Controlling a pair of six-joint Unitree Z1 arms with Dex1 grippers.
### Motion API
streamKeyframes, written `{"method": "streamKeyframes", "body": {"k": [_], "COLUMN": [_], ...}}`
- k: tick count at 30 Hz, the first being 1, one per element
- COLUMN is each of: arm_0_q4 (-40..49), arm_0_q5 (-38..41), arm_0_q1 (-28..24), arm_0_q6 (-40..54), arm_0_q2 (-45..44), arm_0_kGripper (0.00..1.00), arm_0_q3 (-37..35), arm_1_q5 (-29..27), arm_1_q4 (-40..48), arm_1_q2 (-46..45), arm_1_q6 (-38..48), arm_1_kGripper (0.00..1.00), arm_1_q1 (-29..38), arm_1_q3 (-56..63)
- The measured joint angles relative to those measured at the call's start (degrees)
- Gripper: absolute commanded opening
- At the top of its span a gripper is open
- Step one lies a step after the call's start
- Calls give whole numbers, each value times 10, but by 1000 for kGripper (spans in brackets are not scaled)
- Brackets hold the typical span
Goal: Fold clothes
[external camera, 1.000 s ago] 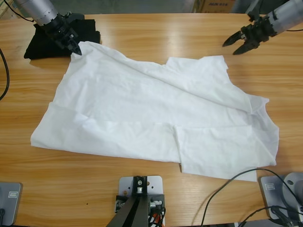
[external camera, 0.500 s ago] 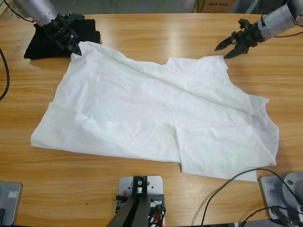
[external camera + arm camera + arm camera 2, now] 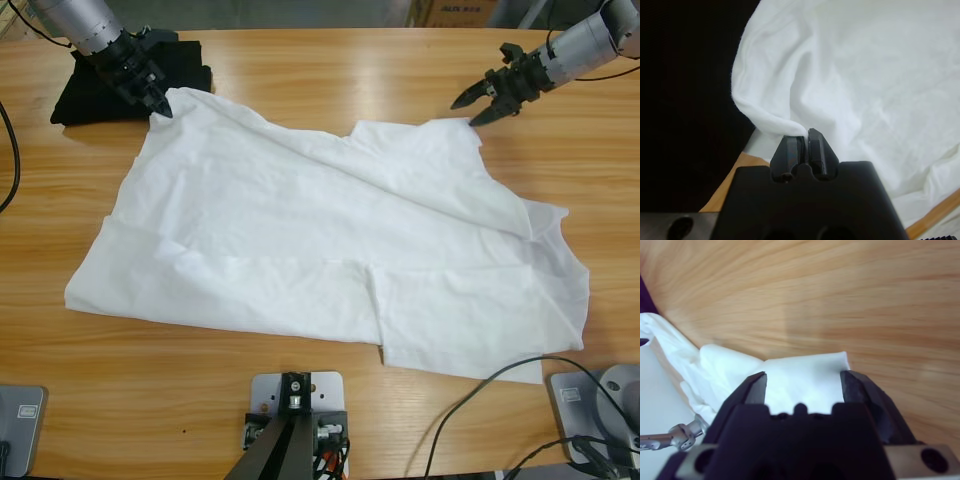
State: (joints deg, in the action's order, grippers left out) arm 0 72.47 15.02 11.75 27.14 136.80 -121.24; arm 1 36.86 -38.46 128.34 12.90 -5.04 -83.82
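The clothes are one white T-shirt (image 3: 330, 240) spread crumpled across the middle of the wooden table. My left gripper (image 3: 160, 103) is at the shirt's far left corner, shut on a pinch of white fabric (image 3: 785, 127), as the left wrist view shows (image 3: 803, 137). My right gripper (image 3: 470, 107) hovers open at the shirt's far right corner. In the right wrist view its jaws (image 3: 802, 382) stand wide apart on either side of that white corner (image 3: 805, 372), not closed on it.
A black folded garment (image 3: 120, 80) lies at the far left corner, under and behind the left gripper. Bare wood (image 3: 330, 70) runs along the far side between the arms and along the near edge. Cables (image 3: 500, 400) trail at the near right.
The right gripper has moved left and down toward the shirt's far right corner, now right at it. The left gripper and the shirt have stayed still.
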Motion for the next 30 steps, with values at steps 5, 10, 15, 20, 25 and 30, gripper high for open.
{"method": "streamKeyframes", "body": {"k": [5, 10, 15, 20, 25, 30], "arm_0_q4": [0, 0, 0, 0, 0, 0], "arm_0_q5": [0, 0, 0, 0, 0, 0], "arm_0_q1": [0, 0, 0, -1, -3, -4], "arm_0_q6": [0, 0, -1, -1, -1, -1], "arm_0_q2": [0, 0, 0, 0, 0, 0], "arm_0_kGripper": [0, 0, 0, 0, 0, 0], "arm_0_q3": [0, 0, 0, 1, 4, 4], "arm_1_q5": [-12, -12, -8, -5, -4, 11], "arm_1_q4": [0, 0, 0, 0, 0, 0], "arm_1_q2": [0, 0, 0, 0, 1, 6], "arm_1_q6": [0, 0, 0, -1, -3, -34], "arm_1_kGripper": [605, 347, 315, 103, 0, 0], "arm_1_q1": [0, 0, 0, 0, 0, 0], "arm_1_q3": [0, 0, 0, 0, 0, 0]}}
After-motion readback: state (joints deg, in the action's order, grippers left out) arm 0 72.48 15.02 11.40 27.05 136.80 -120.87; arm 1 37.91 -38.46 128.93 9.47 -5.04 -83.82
